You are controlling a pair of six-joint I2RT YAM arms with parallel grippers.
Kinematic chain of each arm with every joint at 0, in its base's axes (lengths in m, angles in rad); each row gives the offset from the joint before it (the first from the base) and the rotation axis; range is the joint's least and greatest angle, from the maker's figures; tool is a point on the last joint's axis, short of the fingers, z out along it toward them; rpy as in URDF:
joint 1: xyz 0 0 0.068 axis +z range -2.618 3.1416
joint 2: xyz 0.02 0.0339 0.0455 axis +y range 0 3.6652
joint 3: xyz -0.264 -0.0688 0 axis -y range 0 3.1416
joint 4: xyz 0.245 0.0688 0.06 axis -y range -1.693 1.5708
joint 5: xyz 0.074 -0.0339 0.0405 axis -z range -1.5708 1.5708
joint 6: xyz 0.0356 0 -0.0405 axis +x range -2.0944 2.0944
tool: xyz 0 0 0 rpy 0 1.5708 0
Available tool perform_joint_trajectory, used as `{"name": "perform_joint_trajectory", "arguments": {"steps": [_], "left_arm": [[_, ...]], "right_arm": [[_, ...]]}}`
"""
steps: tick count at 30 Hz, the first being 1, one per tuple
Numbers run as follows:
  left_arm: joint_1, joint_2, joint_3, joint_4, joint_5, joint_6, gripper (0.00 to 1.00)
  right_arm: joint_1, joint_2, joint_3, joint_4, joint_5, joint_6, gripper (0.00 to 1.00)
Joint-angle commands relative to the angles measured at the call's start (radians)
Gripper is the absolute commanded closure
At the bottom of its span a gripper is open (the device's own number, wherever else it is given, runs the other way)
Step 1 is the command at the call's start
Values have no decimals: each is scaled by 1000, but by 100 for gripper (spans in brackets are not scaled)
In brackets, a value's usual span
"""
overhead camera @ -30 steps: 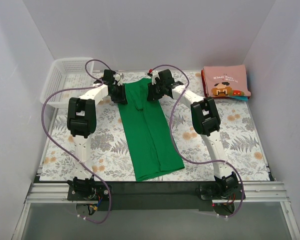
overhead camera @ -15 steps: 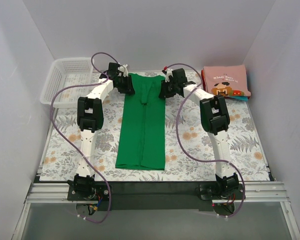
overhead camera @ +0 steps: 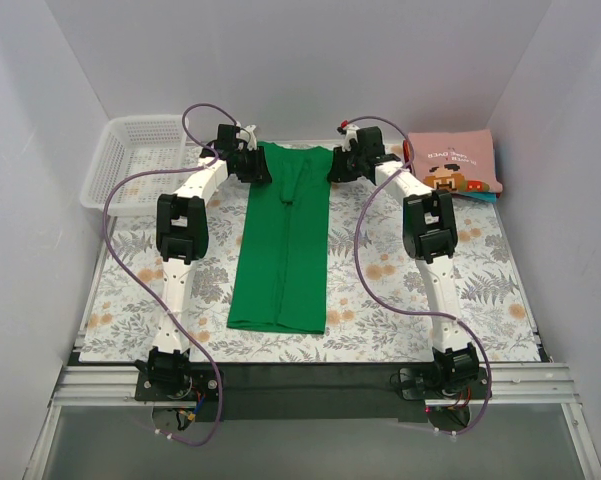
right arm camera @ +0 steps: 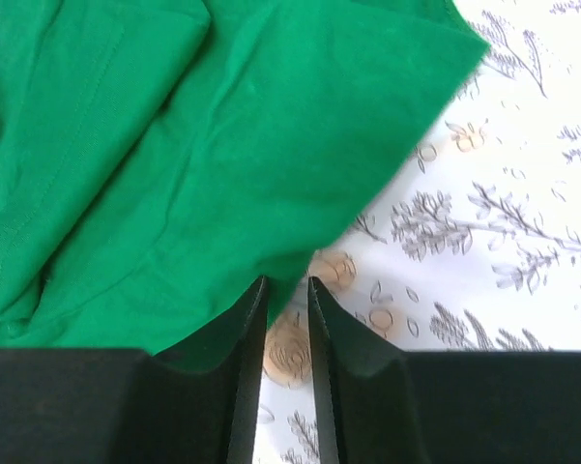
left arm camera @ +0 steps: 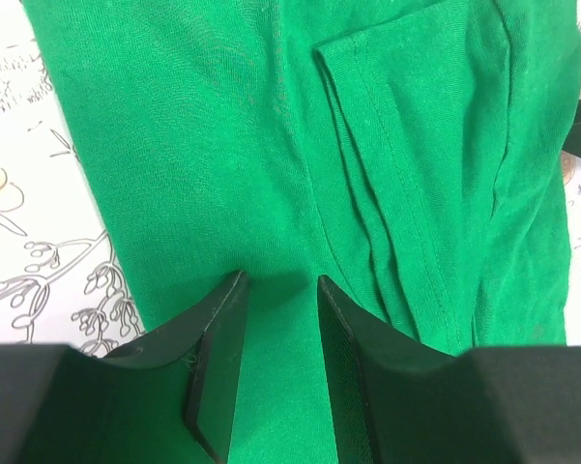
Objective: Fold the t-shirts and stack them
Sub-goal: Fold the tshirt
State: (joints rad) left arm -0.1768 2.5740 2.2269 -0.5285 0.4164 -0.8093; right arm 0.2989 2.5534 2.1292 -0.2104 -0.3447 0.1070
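Note:
The green t-shirt (overhead camera: 285, 240) lies as a long narrow strip down the middle of the table, with a sleeve folded onto it (left arm camera: 387, 174). At its far left corner my left gripper (overhead camera: 255, 167) (left arm camera: 280, 285) stands open, jaws apart over flat green cloth. My right gripper (overhead camera: 337, 168) (right arm camera: 285, 285) is at the far right corner, jaws nearly together with the shirt's edge (right arm camera: 222, 145) just beside the tips. A folded pink t-shirt (overhead camera: 455, 165) with a pixel graphic rests on a teal one (overhead camera: 488, 197) at the back right.
A white mesh basket (overhead camera: 100, 175) stands at the back left. The floral tabletop (overhead camera: 460, 270) shows on both sides of the green strip. White walls close in the back and sides. Purple cables loop off both arms.
Both grippers moved toward the back wall, dragging the green t-shirt away from the near edge and straightening it. The left jaws have spread apart.

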Motion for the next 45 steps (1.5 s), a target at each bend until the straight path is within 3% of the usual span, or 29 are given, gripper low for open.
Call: {"name": "perform_joint_trajectory", "arguments": {"steps": [1, 6, 9, 12, 19, 24, 33, 45], "left_arm": [[8, 35, 20, 1, -22, -4, 66], [8, 46, 11, 1, -8, -27, 65], [10, 37, 10, 5, -11, -36, 62], [19, -9, -9, 15, 1, -47, 59], [59, -250, -149, 10, 50, -50, 55], [62, -460, -413, 34, 113, -39, 55], [60, -563, -769, 110, 252, -60, 62], [33, -523, -840, 130, 220, -71, 65]], "right_arm": [[3, 65, 49, -21, -19, 22, 69], [-3, 73, 60, 3, -13, 71, 61], [-7, 45, 61, 29, 18, 76, 50], [-23, -14, 64, 37, 15, 74, 45], [-37, -202, -40, 29, -75, 51, 33], [2, -263, -156, -17, -187, 123, 42], [86, -225, -313, -9, -274, 175, 58], [62, -133, -290, -15, -148, 168, 61]]}}
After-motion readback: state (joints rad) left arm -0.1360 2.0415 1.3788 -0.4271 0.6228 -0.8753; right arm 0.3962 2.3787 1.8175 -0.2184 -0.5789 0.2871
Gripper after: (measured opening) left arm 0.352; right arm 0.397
